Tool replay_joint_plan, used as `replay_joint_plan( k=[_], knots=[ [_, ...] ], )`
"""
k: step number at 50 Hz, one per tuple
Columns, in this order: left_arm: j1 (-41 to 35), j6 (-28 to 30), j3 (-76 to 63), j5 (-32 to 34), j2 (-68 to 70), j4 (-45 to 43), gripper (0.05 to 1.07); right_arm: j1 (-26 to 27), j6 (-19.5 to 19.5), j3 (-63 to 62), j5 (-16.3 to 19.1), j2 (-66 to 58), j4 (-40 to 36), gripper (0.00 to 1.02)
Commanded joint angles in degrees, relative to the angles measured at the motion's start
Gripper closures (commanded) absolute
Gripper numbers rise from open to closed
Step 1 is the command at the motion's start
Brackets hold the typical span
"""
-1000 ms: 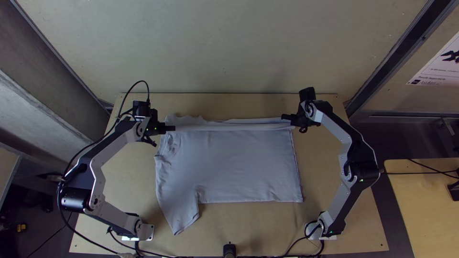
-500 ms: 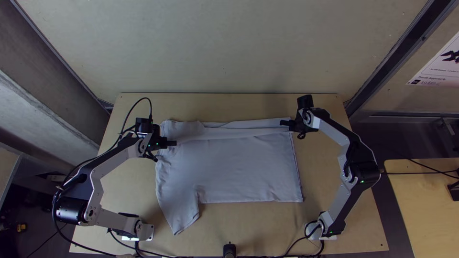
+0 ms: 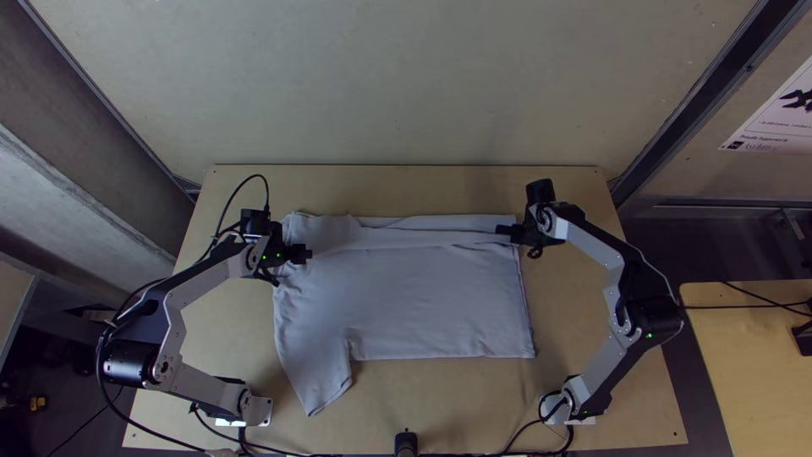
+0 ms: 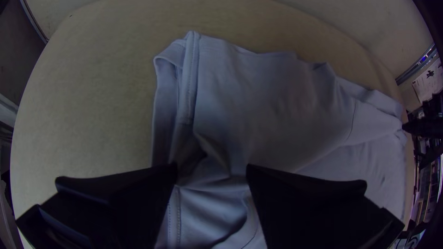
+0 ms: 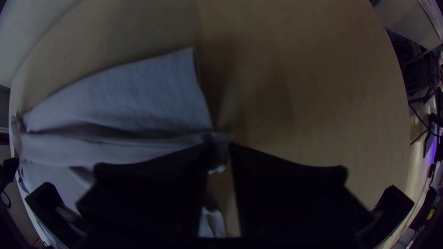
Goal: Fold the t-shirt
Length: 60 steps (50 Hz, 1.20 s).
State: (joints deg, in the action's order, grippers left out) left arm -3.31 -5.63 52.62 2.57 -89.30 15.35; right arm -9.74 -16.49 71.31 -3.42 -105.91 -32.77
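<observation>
Across the wooden tabletop point(image 3: 440, 402), the shirt point(image 3: 423, 296) spreads between both pairs of fingers and nearward, its turned-over band point(image 3: 423, 239) deeper than a second ago. The right fingers point(image 5: 286, 177), pinching cloth, have come nearward; the left fingers point(image 4: 300, 198) stand apart, cloth between. That likely advances the fold, though it needs evening.

A pale wall point(image 3: 397, 85) fills the upper middle of the frame behind the light wooden table point(image 3: 457, 398), with grey panels point(image 3: 51, 211) slanting along the left. A dark post point(image 3: 727, 68) runs diagonally at upper right, beside a white poster point(image 3: 774, 118). At lower right stands a second wooden table point(image 3: 744, 372), and the floor point(image 3: 72, 415) at lower left is dark.
</observation>
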Motion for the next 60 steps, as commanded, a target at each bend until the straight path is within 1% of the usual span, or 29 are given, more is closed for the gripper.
replay_joint_plan(
  k=[1,3,5,9,12,14,16,22,28,31,37,41,46,50,54,60],
  knots=[
    [2.2,-1.2,0.5,-1.0,2.5,2.8,0.10,0.0,-1.5,-3.5,-0.7,5.2,-2.7,0.22],
    [2.4,-1.2,1.6,-0.1,2.6,5.1,0.10,0.0,-1.5,-4.3,-0.7,7.4,-2.9,0.15],
    [2.8,-1.3,2.9,0.2,3.0,7.4,0.10,0.0,-1.4,-5.0,-0.7,9.9,-2.9,0.10],
    [3.3,-1.1,3.3,0.2,5.4,7.8,0.10,0.0,-1.4,-6.3,-0.6,14.7,-3.1,0.05],
    [3.7,-1.0,4.0,0.4,6.9,8.6,0.10,0.0,-1.4,-6.7,-0.7,17.9,-3.9,0.05],
    [4.0,-0.4,4.6,2.3,7.7,10.2,0.10,0.0,-1.4,-6.7,-0.6,19.6,-5.0,0.05],
    [4.4,-0.2,5.6,4.1,8.3,12.6,0.10,-0.1,-1.4,-6.4,-0.6,21.1,-6.5,0.05],
    [4.2,1.0,7.7,6.5,10.8,19.6,0.10,-0.5,-1.4,-6.0,-0.6,25.6,-10.7,0.04],
    [2.5,1.8,7.5,6.6,16.4,25.4,0.10,-0.7,-1.4,-5.7,-0.6,29.4,-15.2,0.04],
    [1.0,3.4,7.8,6.6,19.0,30.2,0.10,-0.9,-1.2,-5.7,-0.7,31.0,-17.8,0.04],
    [-1.3,3.4,6.5,6.6,23.9,39.0,0.10,-1.1,-0.5,-6.2,-0.6,33.7,-22.2,0.04],
    [-2.1,2.8,4.9,6.7,27.0,44.3,0.10,-1.5,0.7,-7.2,-0.7,35.2,-24.2,0.04],
    [-4.2,1.1,1.4,6.7,31.4,49.6,0.10,-2.0,0.8,-8.2,-0.6,36.7,-26.6,0.04],
    [-5.0,-1.1,-1.2,6.7,34.1,52.5,0.10,-2.7,0.1,-9.5,-0.4,37.9,-29.1,0.05],
    [-8.0,-2.1,-3.4,6.7,37.0,54.9,0.10,-3.7,0.1,-11.1,-0.4,39.2,-30.2,0.05],
    [-13.4,-5.7,-6.6,6.8,40.0,56.8,0.10,-5.4,-0.3,-13.6,-0.4,40.4,-30.5,0.05]
  ],
)
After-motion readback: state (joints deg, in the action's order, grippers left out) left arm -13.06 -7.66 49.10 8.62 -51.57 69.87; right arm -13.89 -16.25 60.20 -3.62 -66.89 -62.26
